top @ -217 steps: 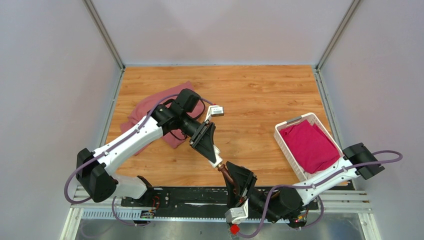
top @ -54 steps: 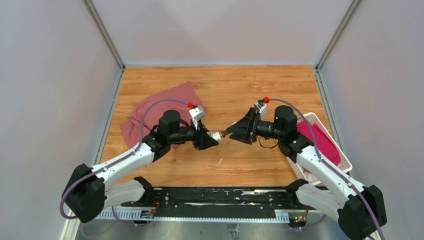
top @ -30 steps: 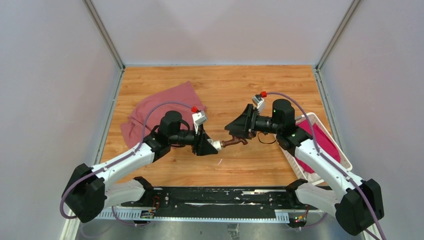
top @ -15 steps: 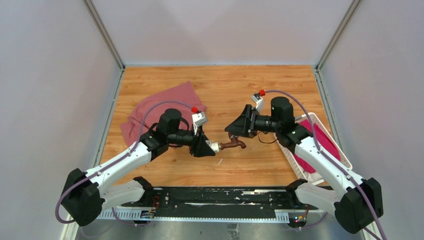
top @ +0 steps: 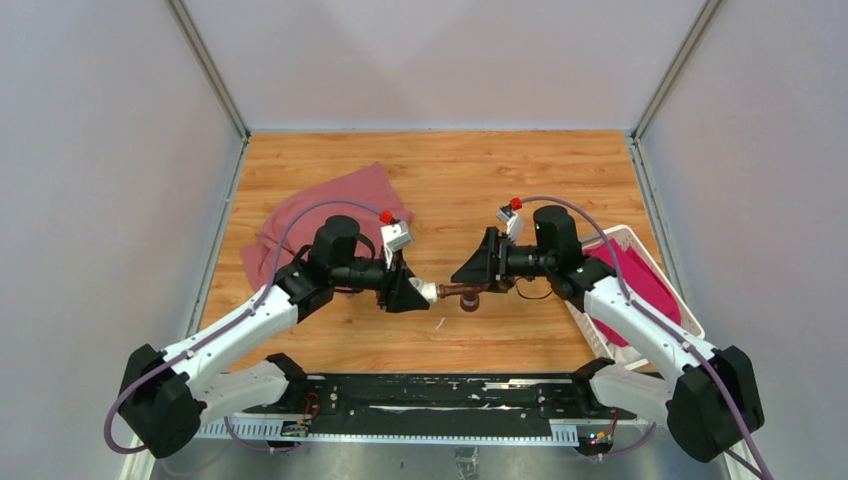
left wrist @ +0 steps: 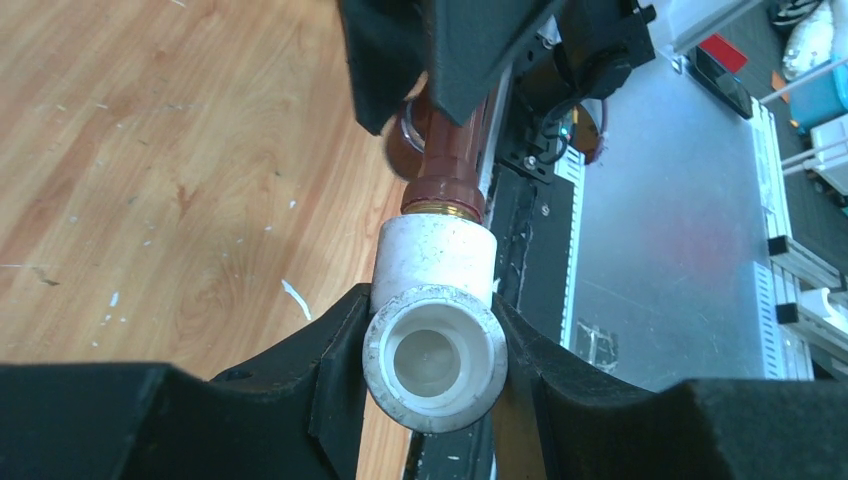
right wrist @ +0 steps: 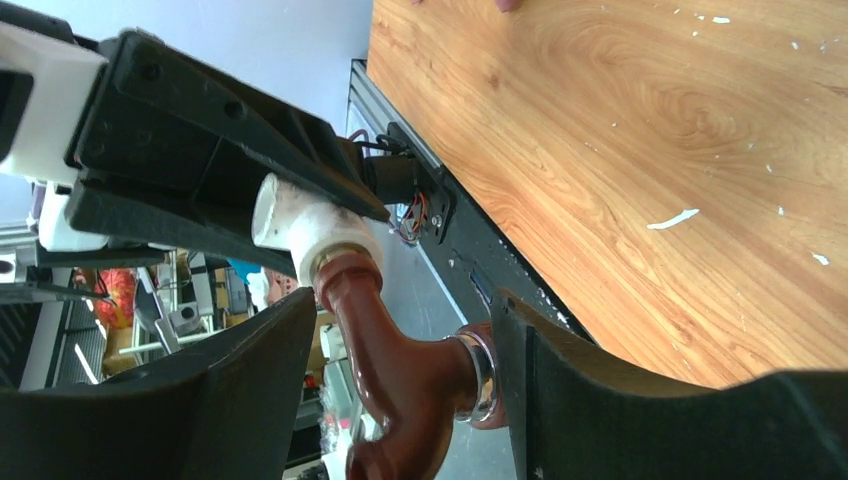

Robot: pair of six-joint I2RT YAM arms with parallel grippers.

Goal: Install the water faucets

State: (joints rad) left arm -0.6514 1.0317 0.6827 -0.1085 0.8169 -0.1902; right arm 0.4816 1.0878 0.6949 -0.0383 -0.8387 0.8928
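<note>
A: Since half a second ago the tap [top: 466, 293] has turned. Its spout still points toward the table's right edge while its silver-ringed stub now points at the near edge, and the right gripper [top: 468, 279] has come down over it.

B: We agree. Its threaded end sits in the white fitting [left wrist: 435, 330], and the pair hangs above the table [top: 500, 170], over the near half and about midway between the left and right edges.

A: The left gripper [top: 418, 291] pinches the fitting from both sides. In the left wrist view we look straight into the fitting's open round mouth.

B: In the right wrist view the tap lies between that claw's fingers. Its silvery ring is against one finger and its bend against the other, but the claw is opening.

A: The table is orange-brown wood grain with small white flecks [top: 438, 322] near the near edge. Pale grey walls [top: 440, 60] close three sides, and a black rail [top: 430, 390] runs along the near edge.

B: A pink-red cloth [top: 320, 205] lies crumpled by the left edge. A white basket [top: 665, 275] stands at the right edge with a deeper red cloth [top: 650, 285] inside, partly hidden by the right arm.
</note>
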